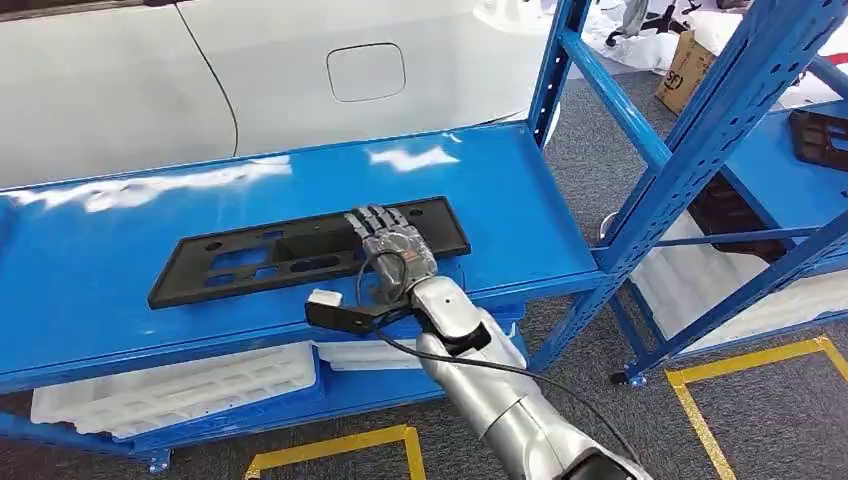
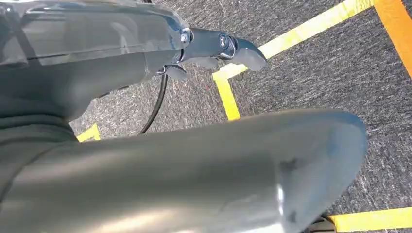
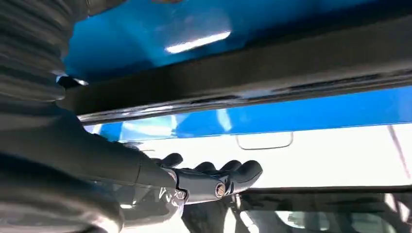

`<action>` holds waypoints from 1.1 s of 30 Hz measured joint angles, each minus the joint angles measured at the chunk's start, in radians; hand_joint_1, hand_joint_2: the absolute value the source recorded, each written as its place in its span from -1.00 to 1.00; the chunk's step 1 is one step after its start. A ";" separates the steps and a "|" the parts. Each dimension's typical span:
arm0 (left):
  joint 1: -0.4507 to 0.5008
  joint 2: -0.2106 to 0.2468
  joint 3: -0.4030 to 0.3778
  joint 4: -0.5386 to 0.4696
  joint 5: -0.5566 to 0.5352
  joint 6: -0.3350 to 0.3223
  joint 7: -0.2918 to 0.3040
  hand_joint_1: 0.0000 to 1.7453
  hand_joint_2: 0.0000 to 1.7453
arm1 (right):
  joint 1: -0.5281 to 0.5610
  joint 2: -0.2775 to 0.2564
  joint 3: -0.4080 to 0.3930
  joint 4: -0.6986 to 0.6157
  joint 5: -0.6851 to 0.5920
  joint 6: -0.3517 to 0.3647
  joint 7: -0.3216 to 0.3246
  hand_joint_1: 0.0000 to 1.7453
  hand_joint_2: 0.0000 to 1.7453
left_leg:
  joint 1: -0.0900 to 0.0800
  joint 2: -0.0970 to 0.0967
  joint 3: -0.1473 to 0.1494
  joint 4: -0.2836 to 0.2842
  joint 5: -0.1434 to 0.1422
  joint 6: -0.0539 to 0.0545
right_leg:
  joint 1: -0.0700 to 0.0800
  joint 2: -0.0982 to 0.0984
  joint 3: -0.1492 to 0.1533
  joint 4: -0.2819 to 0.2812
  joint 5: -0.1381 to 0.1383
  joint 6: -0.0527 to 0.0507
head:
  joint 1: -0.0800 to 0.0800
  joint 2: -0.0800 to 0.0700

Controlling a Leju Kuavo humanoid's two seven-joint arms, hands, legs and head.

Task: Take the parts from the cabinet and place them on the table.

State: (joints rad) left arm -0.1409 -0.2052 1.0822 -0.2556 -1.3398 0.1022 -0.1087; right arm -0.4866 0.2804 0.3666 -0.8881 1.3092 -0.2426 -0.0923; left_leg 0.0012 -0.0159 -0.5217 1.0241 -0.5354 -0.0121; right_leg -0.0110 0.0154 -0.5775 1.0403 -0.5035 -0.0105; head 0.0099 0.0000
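Observation:
A long black plastic part [image 1: 260, 255] with cut-outs lies flat on the blue cabinet shelf [image 1: 100, 310]. My right hand [image 1: 392, 240] lies over the part's right portion, fingers stretched out across its top. In the right wrist view the part [image 3: 272, 68] runs as a dark bar across the blue shelf, and the right hand [image 3: 214, 177] has its fingers extended with nothing plainly clasped in them. My left hand [image 2: 218, 48] hangs over the grey carpet and holds nothing.
A white car body [image 1: 300, 70] stands right behind the shelf. Blue rack uprights [image 1: 680, 150] rise on the right, and a second rack there carries black parts [image 1: 820, 135]. White trays [image 1: 180, 390] sit on the lower shelf. Yellow tape [image 1: 340, 445] marks the floor.

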 joint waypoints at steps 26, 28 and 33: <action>-0.003 0.000 -0.018 0.004 -0.006 0.000 0.009 -1.00 -1.00 | -0.068 -0.001 -0.141 0.089 0.056 -0.014 0.014 1.00 1.00 | 0.000 0.000 0.000 0.000 0.000 0.000 | 0.000 0.000 0.000 0.000 0.000 0.000 | 0.000 0.000; -0.003 0.000 -0.018 0.004 -0.004 0.000 0.008 -1.00 -1.00 | -0.067 -0.002 -0.151 0.089 0.053 -0.014 0.011 1.00 1.00 | 0.000 0.000 0.000 0.000 0.000 0.000 | 0.000 0.000 0.000 0.000 0.000 0.000 | 0.000 0.000; -0.003 0.000 -0.018 0.004 -0.003 0.000 0.008 -1.00 -1.00 | -0.065 -0.006 -0.168 0.086 0.050 -0.014 0.008 1.00 1.00 | 0.000 0.000 0.000 0.000 0.000 0.000 | 0.000 0.000 0.000 0.000 0.000 0.000 | 0.000 0.000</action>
State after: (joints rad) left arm -0.1440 -0.2056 1.0647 -0.2518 -1.3428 0.1022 -0.1011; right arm -0.5520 0.2739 0.1984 -0.8022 1.3588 -0.2564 -0.0843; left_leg 0.0011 -0.0159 -0.5217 1.0243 -0.5354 -0.0120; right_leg -0.0111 0.0154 -0.5776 1.0403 -0.5035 -0.0105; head 0.0099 0.0000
